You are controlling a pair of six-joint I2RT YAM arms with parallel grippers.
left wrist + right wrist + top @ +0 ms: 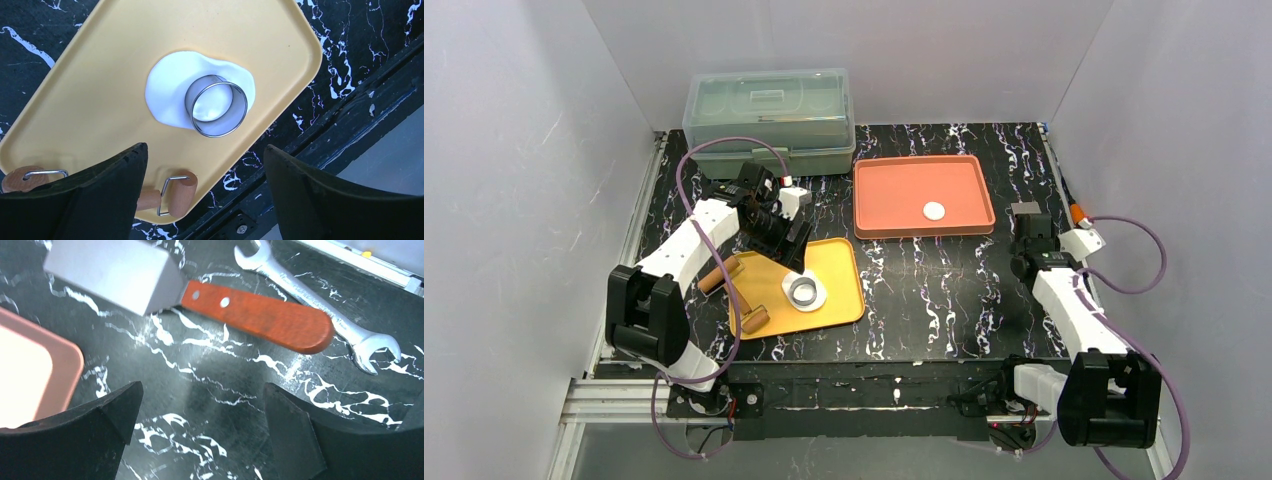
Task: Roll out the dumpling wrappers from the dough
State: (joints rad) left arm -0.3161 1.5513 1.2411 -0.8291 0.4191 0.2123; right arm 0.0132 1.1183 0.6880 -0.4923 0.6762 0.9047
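On the black marbled table (pixel 944 300), nearest the arm bases, lies one yellow tray (pixel 839 275) holding one flat sheet of dough (pixel 167 95), with one metal ring (pixel 191 102) standing near the sheet's middle. One wooden roller (pixel 754 319) rests across the tray's left edge. The left gripper (pixel 205 150) hangs above this tray just beside the ring, its jaws spread wide and nothing between them. At the right edge the right gripper (pixel 202 390) is likewise wide apart and empty, above bare table; just beyond it lie one wood-handled scraper (pixel 200 295) and one wrench (pixel 295 287). Farther back, one orange tray (pixel 894 190) carries one of the dumpling wrappers (pixel 935 211). One clear lidded box (pixel 769 120) stands farthest away.
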